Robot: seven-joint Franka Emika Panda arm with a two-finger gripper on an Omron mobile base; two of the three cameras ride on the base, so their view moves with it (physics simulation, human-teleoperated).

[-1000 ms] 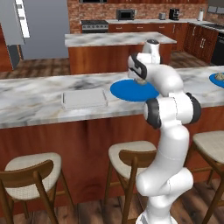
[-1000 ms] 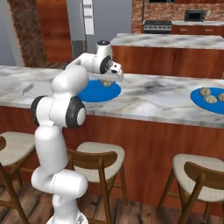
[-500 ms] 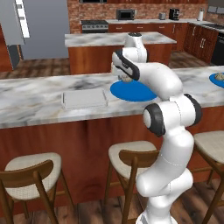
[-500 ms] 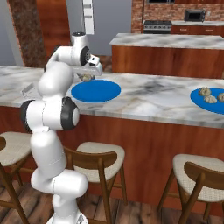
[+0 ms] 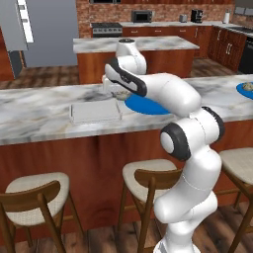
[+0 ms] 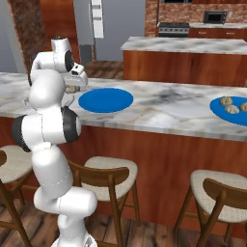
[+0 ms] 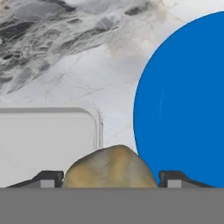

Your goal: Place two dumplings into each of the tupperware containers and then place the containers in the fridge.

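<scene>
The tupperware container (image 5: 95,111) lay on the marble counter (image 5: 34,116) beside the blue plate (image 7: 183,100). The gripper (image 7: 110,178) was clamped on a dumpling (image 7: 109,168).

dumpling (image 7: 110,167) base hidden (hand view), container (image 7: 46,144) cropped

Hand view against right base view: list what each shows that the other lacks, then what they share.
Hand view alone: the two dark fingertips flanking the lumpy tan dumpling.
Right base view alone: the second round blue plate carrying more dumplings, the wooden stools, the white arm.
Both: the near round blue plate, the marble counter, the pale see-through rectangular tupperware tray, that dumpling.
</scene>
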